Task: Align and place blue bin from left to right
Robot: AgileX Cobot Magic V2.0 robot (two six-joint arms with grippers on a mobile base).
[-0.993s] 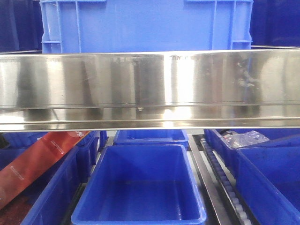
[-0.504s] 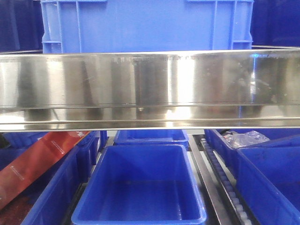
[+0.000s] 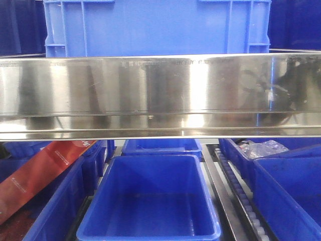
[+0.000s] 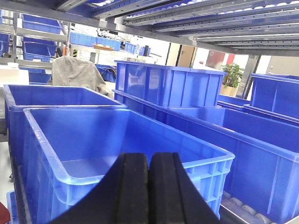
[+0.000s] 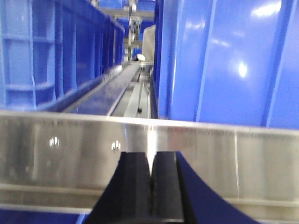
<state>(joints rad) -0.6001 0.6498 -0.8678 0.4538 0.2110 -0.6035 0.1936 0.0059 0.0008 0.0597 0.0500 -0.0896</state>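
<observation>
Meanwhile, both tools empty, jaws pressed together: left tool [image 4: 149, 186], right tool [image 5: 150, 191].

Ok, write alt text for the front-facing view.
A large blue bin sits on an upper shelf behind a wide, shiny steel rail that crosses the whole frame. Below the rail, an empty blue tub sits among other blue bins, beside a roller track and a red carton.

The steel shelf rail [image 3: 160, 95] hides the lower part of the blue bin [image 3: 155, 27], whose top the front picture's upper edge cuts off, while the right wrist view is blurred, and the clear plastic bag [image 3: 262, 148] holds contents too small to tell.
</observation>
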